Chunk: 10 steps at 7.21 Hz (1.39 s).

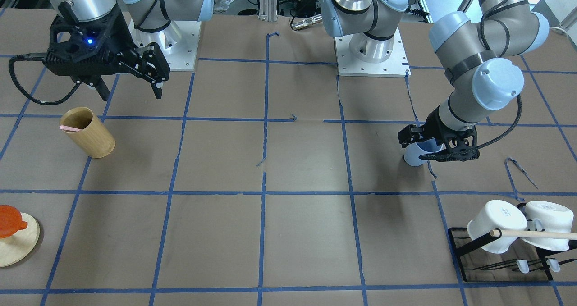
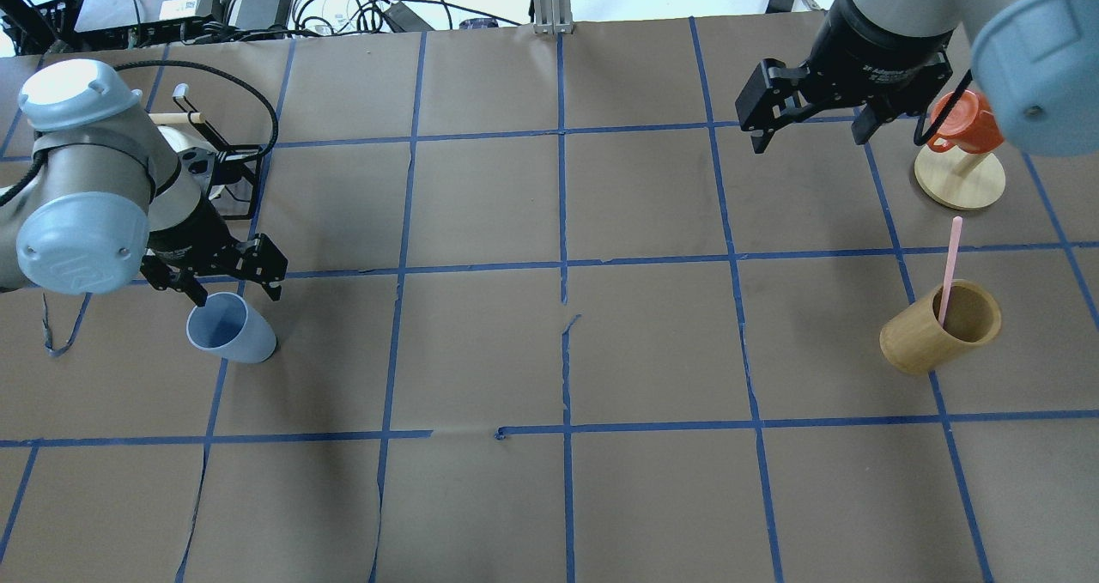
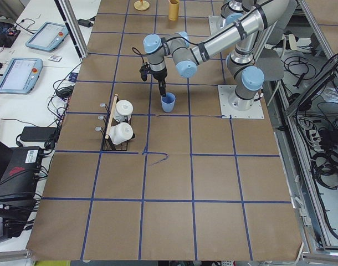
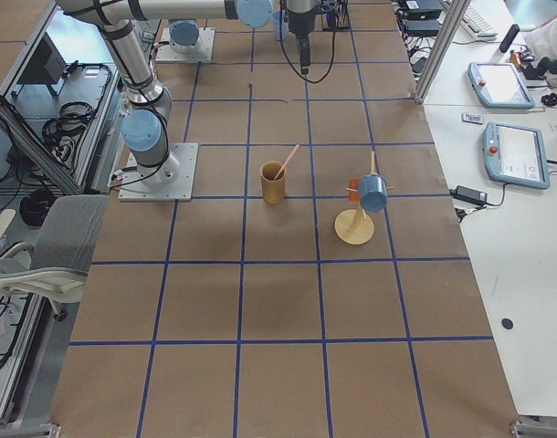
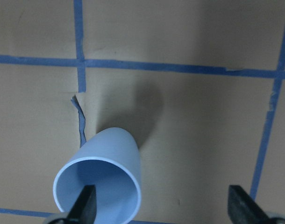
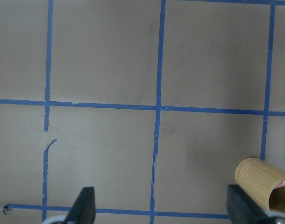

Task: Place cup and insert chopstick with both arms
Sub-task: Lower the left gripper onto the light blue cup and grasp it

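Note:
The light blue cup (image 2: 230, 330) stands upright on the table's left side; it also shows in the front view (image 1: 412, 156) and the left wrist view (image 5: 103, 179). My left gripper (image 2: 219, 278) is open just above it, with one fingertip (image 5: 86, 205) over the cup's mouth and the other well off to the side. A pale pink chopstick (image 2: 949, 265) leans inside a tan wooden cylinder (image 2: 936, 330) on the right. My right gripper (image 2: 807, 132) is open and empty, raised above the table beyond the cylinder.
A black rack with white mugs (image 1: 496, 227) and a long wooden rod (image 1: 536, 235) stands near my left arm. An orange mug (image 2: 966, 124) hangs on a wooden stand (image 2: 960, 179) close to my right gripper. Blue tape lines grid the brown table.

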Tool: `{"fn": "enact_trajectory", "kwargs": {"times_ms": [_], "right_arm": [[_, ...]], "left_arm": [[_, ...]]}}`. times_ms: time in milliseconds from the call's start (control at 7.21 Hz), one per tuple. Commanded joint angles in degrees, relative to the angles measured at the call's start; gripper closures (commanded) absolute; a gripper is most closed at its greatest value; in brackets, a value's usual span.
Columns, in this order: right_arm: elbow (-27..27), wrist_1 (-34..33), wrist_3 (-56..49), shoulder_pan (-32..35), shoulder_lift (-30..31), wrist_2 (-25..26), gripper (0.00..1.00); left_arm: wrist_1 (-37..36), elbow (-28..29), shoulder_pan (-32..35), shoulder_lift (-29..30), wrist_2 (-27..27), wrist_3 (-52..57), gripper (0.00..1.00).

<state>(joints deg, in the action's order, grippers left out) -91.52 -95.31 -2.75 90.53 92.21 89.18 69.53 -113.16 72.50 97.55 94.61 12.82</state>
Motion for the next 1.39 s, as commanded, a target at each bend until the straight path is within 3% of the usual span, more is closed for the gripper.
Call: {"fn": "enact_trajectory", "kwargs": {"times_ms": [0, 139, 277, 693, 971, 1248], "right_arm": [[-0.1, 0.2, -0.7, 0.0, 0.0, 0.0, 0.00], [-0.1, 0.2, -0.7, 0.0, 0.1, 0.0, 0.00], [-0.1, 0.2, -1.9, 0.0, 0.0, 0.0, 0.00], [0.7, 0.1, -3.9, 0.0, -0.1, -0.1, 0.00], [0.6, 6.7, -3.8, 0.0, -0.1, -0.6, 0.00], [0.2, 7.3, -5.0, -0.3, -0.2, 0.0, 0.00]], "left_arm": [[-0.8, -3.7, -0.8, 0.6, -0.1, 0.9, 0.10], [-0.7, -3.7, -0.7, 1.1, 0.0, 1.0, 0.51], [-0.8, -3.5, -0.7, 1.0, 0.3, 1.2, 1.00], [-2.0, -3.3, -0.3, 0.2, 0.1, 0.7, 1.00], [-4.8, -1.8, 1.7, 0.0, -0.9, -7.4, 1.00], [-4.3, 5.6, 16.6, 2.4, -2.5, -19.4, 1.00]]}}
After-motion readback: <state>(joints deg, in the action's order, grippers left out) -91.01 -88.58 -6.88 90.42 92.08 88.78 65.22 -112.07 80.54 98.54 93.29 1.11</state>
